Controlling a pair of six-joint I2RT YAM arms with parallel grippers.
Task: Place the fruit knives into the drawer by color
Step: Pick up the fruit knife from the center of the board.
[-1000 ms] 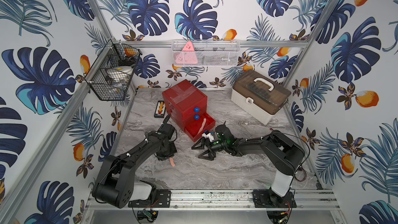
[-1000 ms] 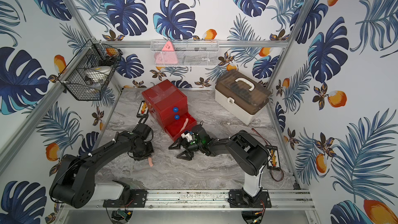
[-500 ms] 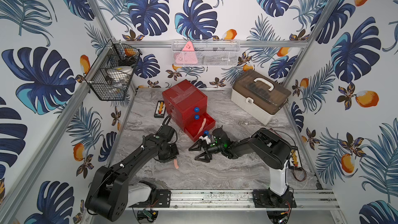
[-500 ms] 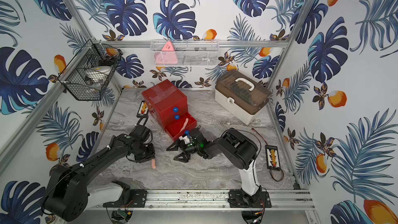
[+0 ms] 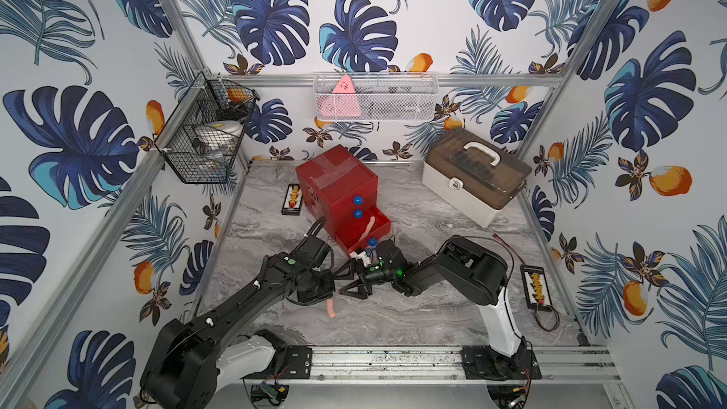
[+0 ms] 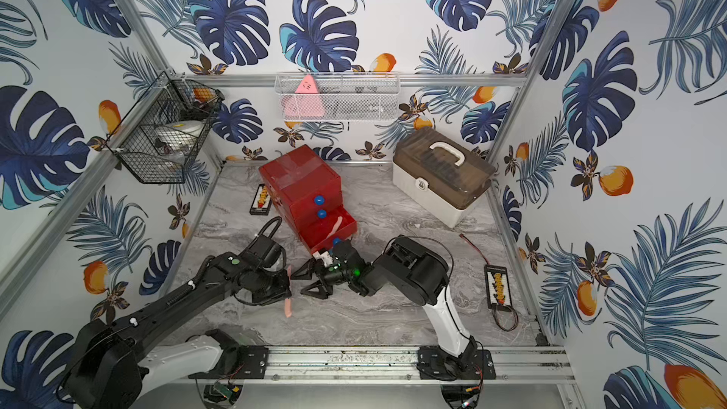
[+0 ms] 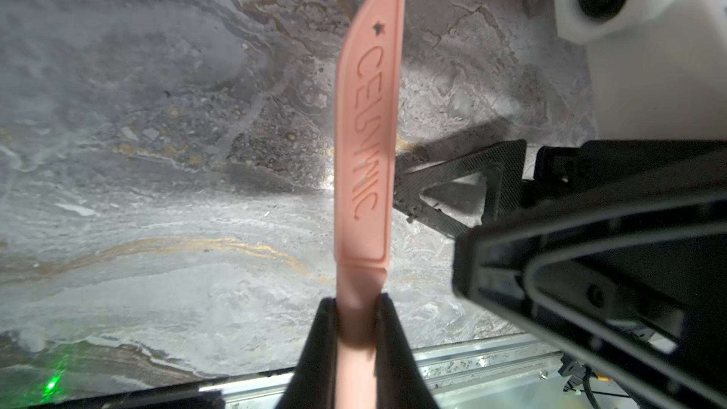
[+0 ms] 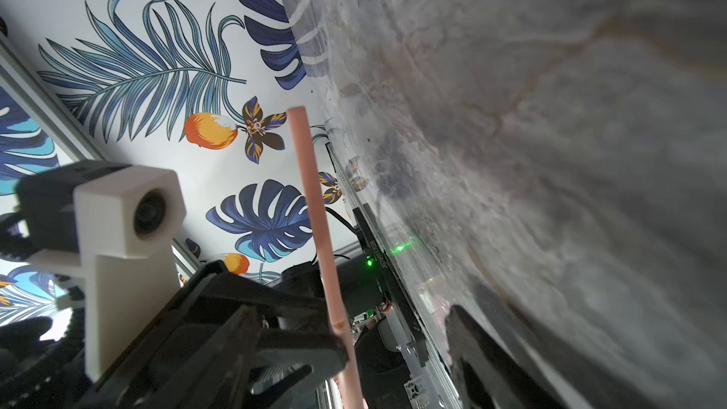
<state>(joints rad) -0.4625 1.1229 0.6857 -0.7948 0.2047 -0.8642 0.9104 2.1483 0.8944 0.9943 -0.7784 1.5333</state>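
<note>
Salmon pink fruit knife is clamped in the left end effector. Its two black fingers are closed on the knife's narrow part, just below the wider part that bears raised lettering and a small star. The arm holds the knife over the front middle of the grey marble bench, in front of the red three-drawer chest. In both top views one end of the knife pokes out from under the left wrist toward the front edge; whether it touches the bench I cannot tell.

The right end effector is at the same spot, pointing toward the left one. Its jaws are spread apart and hold nothing. In the left wrist view one of its triangular fingers shows just beside the knife and behind it. Contact between the two cannot be made out. In the right wrist view the knife is a thin pink strip crossing in front of that end effector.

The chest stands toward the back edge, left of the middle. Its bottom drawer is pulled out toward the front, and a second pink knife lies inside it. The two drawers above are shut, each with a blue knob. A beige case with a brown lid sits in the back right corner
</note>
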